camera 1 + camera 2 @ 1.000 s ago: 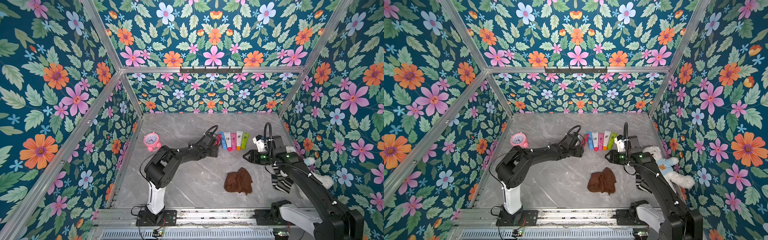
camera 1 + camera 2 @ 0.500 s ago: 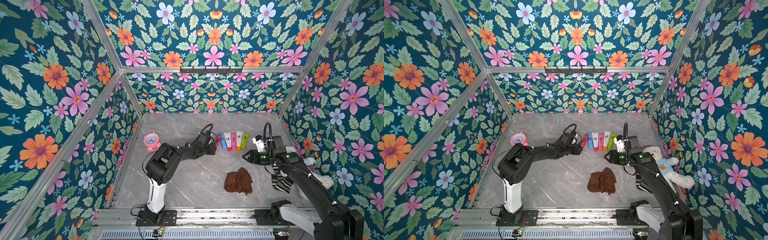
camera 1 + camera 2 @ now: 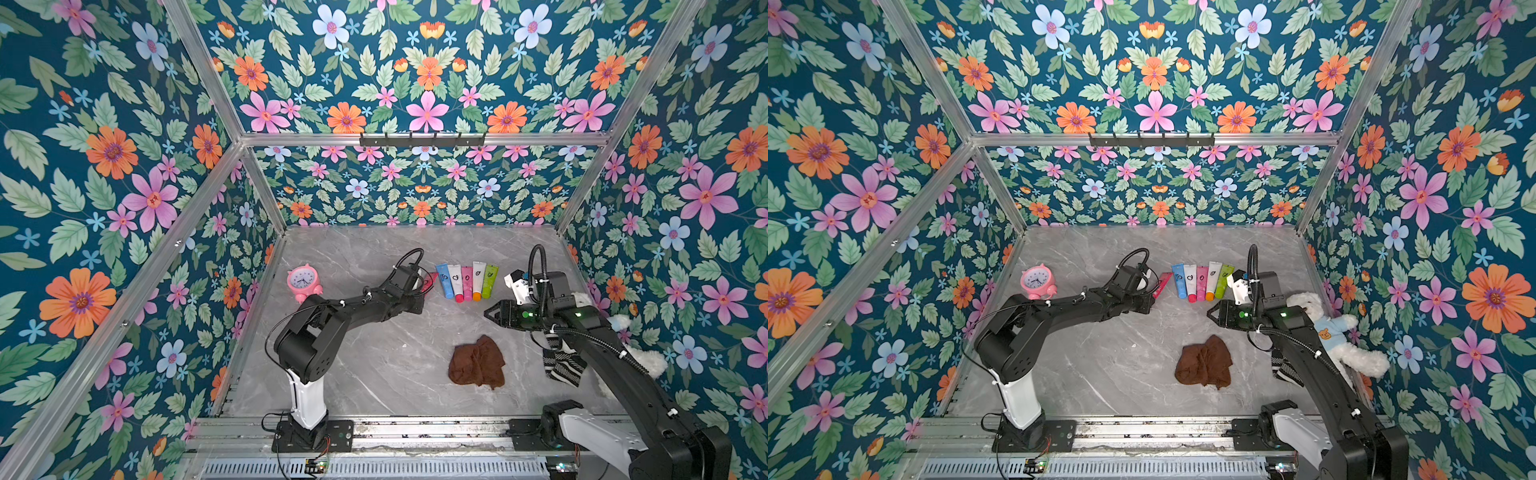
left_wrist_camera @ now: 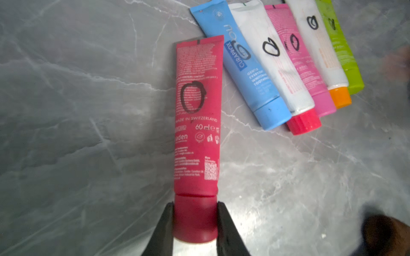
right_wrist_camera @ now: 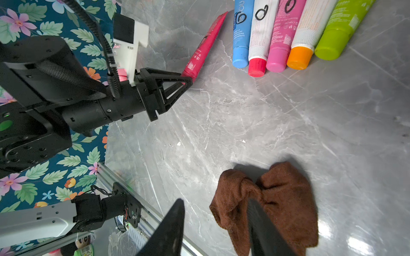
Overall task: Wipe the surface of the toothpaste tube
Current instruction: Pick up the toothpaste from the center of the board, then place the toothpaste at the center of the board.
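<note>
A red toothpaste tube [image 4: 197, 110] with a black ring drawn on it lies left of a row of tubes, its flat end next to the blue tube [image 4: 244, 66]. My left gripper [image 4: 195, 221] is shut on its red cap, both fingers pressed against the cap's sides. The same grip shows in both top views, with the left gripper [image 3: 422, 286] on the red tube [image 3: 430, 280]. A crumpled brown cloth [image 3: 478, 361] lies on the table nearer the front. My right gripper [image 5: 215, 200] hangs open above the cloth's [image 5: 277, 199] edge, holding nothing.
Several other tubes, from blue [image 3: 444, 280] to green [image 3: 490, 280], lie side by side behind the grippers. A pink alarm clock [image 3: 303, 282] stands at the left. A striped sock [image 3: 563, 365] and a white teddy bear [image 3: 1337, 332] lie by the right wall.
My left gripper has closed on the red tube's cap and the left arm has shifted slightly. The right arm and the cloth have stayed put.
</note>
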`<state>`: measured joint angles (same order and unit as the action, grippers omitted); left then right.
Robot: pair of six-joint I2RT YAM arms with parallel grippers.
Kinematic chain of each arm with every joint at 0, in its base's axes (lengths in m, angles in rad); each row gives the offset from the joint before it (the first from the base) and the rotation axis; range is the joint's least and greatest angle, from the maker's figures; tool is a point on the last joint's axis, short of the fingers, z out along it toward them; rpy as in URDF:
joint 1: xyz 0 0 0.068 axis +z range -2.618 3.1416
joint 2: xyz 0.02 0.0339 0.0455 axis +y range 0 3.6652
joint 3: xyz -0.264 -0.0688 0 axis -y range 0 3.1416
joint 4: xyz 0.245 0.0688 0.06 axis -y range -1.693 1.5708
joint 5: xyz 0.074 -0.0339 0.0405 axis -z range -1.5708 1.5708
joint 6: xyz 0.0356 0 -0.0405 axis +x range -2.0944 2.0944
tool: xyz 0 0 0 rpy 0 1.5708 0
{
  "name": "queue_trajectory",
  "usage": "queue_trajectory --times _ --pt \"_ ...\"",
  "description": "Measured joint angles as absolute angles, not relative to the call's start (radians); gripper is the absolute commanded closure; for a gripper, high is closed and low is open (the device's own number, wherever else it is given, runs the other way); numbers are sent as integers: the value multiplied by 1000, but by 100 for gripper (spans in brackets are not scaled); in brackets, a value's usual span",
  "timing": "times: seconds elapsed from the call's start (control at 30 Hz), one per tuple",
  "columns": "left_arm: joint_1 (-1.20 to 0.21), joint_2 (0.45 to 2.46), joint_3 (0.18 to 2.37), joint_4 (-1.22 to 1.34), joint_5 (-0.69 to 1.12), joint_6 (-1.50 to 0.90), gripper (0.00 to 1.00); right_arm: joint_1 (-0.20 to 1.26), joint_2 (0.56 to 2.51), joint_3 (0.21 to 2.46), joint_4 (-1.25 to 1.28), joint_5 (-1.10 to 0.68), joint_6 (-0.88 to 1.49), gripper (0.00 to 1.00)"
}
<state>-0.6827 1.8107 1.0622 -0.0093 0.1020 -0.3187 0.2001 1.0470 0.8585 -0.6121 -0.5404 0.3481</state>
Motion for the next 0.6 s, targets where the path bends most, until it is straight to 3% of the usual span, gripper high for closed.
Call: queue_trajectory --times 0.27,0.6 --pt "-734 1530 791 -75 52 -218 95 307 1058 854 -668 -535 361 57" --pt "-839 1213 435 66 30 -267 93 532 1100 758 -720 -426 434 57"
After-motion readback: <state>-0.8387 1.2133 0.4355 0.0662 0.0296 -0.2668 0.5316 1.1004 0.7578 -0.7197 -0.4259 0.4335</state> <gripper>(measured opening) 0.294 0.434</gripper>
